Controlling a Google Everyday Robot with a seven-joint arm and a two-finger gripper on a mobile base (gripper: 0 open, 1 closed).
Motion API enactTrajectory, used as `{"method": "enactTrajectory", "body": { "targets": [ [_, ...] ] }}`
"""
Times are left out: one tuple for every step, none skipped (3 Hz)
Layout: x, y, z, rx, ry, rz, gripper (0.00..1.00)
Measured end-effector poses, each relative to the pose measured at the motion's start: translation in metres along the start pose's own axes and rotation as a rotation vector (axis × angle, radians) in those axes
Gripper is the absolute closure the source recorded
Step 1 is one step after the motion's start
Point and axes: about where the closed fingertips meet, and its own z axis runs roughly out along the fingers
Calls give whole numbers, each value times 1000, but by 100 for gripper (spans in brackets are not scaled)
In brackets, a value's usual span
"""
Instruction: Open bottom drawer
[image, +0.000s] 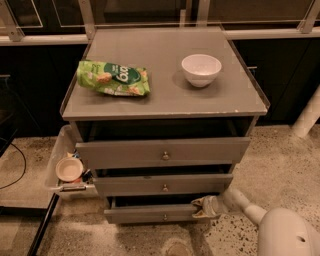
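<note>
The bottom drawer (145, 214) is the slimmest grey front of three, with a small round knob (165, 217) at its centre. It stands pulled out a little, with a dark gap above its front. My gripper (200, 207) reaches in from the lower right on a white arm (245, 205) and sits at the drawer front's right upper edge, to the right of the knob. The middle drawer (164, 185) and the top drawer (162, 153) above it also stand slightly out.
On the cabinet top (165, 102) lie a green snack bag (113, 78) and a white bowl (201, 69). A clear side bin (58, 165) on the cabinet's left holds a small white cup (69, 169). My white arm (290, 235) fills the lower right. The floor is speckled stone.
</note>
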Motion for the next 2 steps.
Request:
{"method": "enactTrajectory", "body": {
  "targets": [
    [0, 0, 0, 0, 0, 0, 63],
    [0, 0, 1, -2, -1, 2, 40]
  ]
}}
